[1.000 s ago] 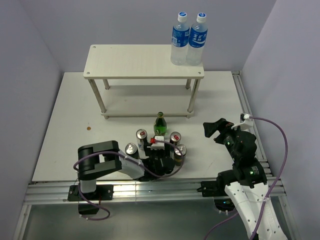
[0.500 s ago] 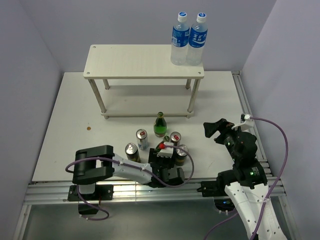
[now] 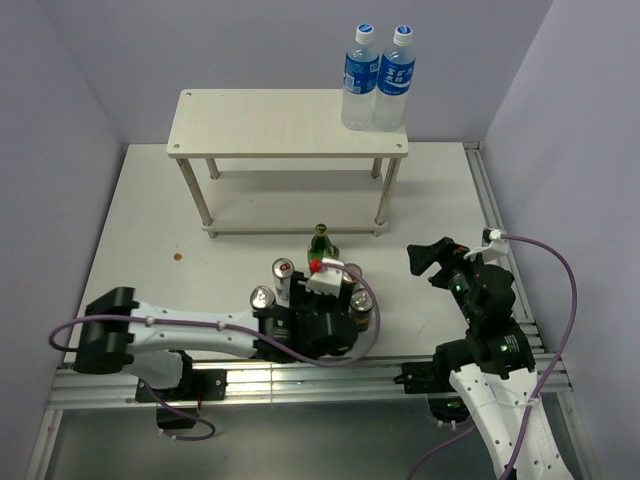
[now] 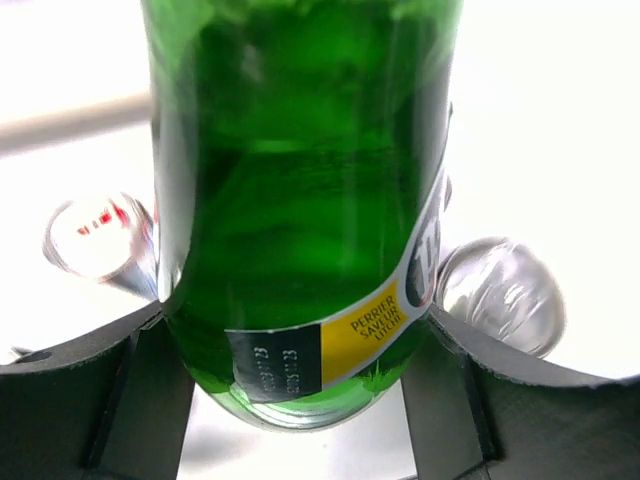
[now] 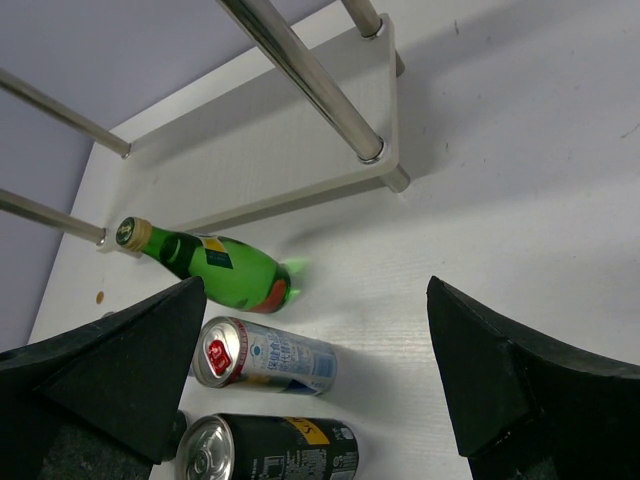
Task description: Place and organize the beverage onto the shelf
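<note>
Now left hand (image 4: 300, 375) grips one of two green bottles (image 4: 300, 200) (image 3: 320, 246); right hand (image 5: 312, 300) gapes

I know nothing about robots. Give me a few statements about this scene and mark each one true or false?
1. Two clear water bottles with blue labels stand on the cream-white shelf. True.
2. The left gripper has a finger on either side of a green glass bottle. True.
3. The right gripper holds a silver can. False: it is open, empty and apart from the drinks.
4. The small cans already sit on the shelf. False: they stand on the white table, in front of it.
5. A second green bottle stands upright on the table near the shelf's front edge. True.
</note>
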Robot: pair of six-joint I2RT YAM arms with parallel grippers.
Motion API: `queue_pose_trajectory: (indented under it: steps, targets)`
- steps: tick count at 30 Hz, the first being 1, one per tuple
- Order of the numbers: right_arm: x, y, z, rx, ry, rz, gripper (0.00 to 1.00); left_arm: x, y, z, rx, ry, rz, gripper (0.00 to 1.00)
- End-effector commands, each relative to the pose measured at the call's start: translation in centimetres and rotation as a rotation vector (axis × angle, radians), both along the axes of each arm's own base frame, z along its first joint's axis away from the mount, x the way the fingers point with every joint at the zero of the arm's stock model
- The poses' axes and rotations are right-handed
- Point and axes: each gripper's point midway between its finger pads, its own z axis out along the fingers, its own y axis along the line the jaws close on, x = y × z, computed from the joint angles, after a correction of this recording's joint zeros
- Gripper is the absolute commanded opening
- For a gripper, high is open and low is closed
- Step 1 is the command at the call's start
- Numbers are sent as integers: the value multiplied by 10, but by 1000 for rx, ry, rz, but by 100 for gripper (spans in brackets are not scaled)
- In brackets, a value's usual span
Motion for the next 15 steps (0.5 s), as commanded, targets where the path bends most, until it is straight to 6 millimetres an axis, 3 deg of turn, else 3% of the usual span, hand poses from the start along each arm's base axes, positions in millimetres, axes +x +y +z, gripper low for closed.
queue_pose_trajectory:
  steps: [1, 5, 7, 8, 11, 12, 14, 15]
  targets:
    - [1, 0, 13, 1, -58, 2, 98, 32, 11, 107, -150, -119, -7, 0]
    - [0, 0, 14, 3, -62, 0, 98, 82, 45, 173, -162, -196, 43, 0]
    - [1, -4, 13, -2, -63, -19, 98, 98, 57, 214, -187, -237, 35, 0]
    - [2, -4, 13, -3, -62, -21, 98, 115, 74, 244, -220, -279, 82, 0]
    - [1, -3, 13, -4, -60, -17, 98, 148, 97, 275, -180, -316, 123, 0]
    - [1, -4, 14, -2, -63, -19, 98, 154, 106, 304, -215, -348, 135, 0]
    - [1, -4, 15, 0, -66, -20, 98, 181, 123, 309, -166, -349, 169, 0]
    - [1, -3, 14, 0, -69, -16, 98, 186, 132, 328, -190, -372, 180, 0]
